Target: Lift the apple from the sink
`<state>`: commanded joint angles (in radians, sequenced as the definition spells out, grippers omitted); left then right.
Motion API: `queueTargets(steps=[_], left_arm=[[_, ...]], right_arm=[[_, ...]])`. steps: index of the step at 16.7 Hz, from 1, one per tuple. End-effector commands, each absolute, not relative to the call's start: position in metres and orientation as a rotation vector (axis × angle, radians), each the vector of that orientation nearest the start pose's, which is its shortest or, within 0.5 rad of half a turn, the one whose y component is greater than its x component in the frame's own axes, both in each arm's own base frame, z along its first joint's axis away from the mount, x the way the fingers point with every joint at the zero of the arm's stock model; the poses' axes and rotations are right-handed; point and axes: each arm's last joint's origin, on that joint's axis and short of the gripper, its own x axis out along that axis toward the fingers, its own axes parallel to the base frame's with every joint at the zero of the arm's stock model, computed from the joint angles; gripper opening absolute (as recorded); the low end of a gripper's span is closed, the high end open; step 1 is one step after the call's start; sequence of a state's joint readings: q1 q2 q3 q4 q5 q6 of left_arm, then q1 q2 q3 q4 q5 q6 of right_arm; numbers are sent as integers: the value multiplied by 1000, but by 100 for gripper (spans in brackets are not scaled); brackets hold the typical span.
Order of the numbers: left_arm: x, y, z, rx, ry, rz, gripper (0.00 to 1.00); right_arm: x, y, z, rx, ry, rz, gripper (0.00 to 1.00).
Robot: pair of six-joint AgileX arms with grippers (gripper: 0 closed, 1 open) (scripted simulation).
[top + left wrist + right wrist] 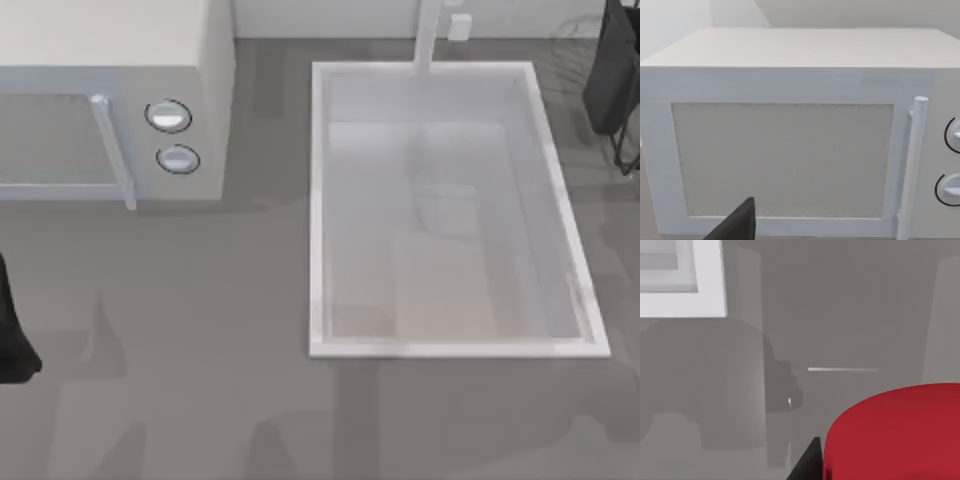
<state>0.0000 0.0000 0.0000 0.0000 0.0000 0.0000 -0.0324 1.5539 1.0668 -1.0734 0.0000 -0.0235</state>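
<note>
The right gripper (pixel 812 460) carries the apple (pixel 895 432) above the grey surface (pixel 200 350), jaws clamped on it, beyond the sink (pixel 320 200) at three o'clock. I cannot tell the parked left arm's jaws.

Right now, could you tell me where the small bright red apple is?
The small bright red apple sits close under the right wrist camera, over grey table, with a corner of the white sink off to one side.
</note>
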Motion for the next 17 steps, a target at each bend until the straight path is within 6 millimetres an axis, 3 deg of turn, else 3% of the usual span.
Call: queueTargets(steps=[4,9,17], left_arm=[[106,-1,160,0,0,0,100],[106,-1,160,0,0,0,100],[106,-1,160,0,0,0,100]], right_arm=[[261,-7,164,8,1567,-8,0],[260,-7,160,8,1571,-8,0],[260,-7,160,8,1571,-8,60]])
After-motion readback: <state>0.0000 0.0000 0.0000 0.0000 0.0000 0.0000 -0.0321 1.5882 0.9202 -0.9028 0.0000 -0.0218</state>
